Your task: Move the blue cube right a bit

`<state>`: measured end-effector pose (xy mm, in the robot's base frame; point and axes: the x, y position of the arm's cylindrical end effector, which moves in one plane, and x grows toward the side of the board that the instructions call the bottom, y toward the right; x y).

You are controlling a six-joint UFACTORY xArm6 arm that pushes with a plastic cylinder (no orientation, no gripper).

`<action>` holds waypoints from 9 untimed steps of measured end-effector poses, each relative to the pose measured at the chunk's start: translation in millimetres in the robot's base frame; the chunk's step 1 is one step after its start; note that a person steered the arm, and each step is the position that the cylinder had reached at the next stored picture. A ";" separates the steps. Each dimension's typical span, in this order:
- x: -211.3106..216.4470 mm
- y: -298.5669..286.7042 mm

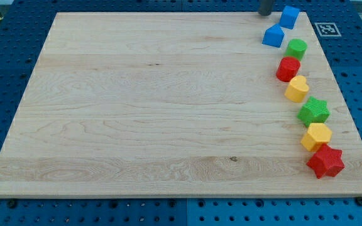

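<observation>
The blue cube [289, 16] sits at the view's top right corner of the wooden board [156, 107]. My tip [265, 13] shows as a dark rod end at the view's top edge, just to the left of the blue cube with a small gap between them. A second blue block [273, 36], with a peaked shape, lies just below and left of the cube.
A curved line of blocks runs down the board's right side: a green cylinder [296, 48], a red block [288, 69], a yellow block [297, 88], a green star [313, 112], a yellow hexagon [317, 136] and a red star [325, 161]. A printed marker [327, 28] lies off the board at the top right.
</observation>
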<state>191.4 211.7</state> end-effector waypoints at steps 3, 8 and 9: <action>-0.1 91.3; 27.2 91.2; 33.9 90.7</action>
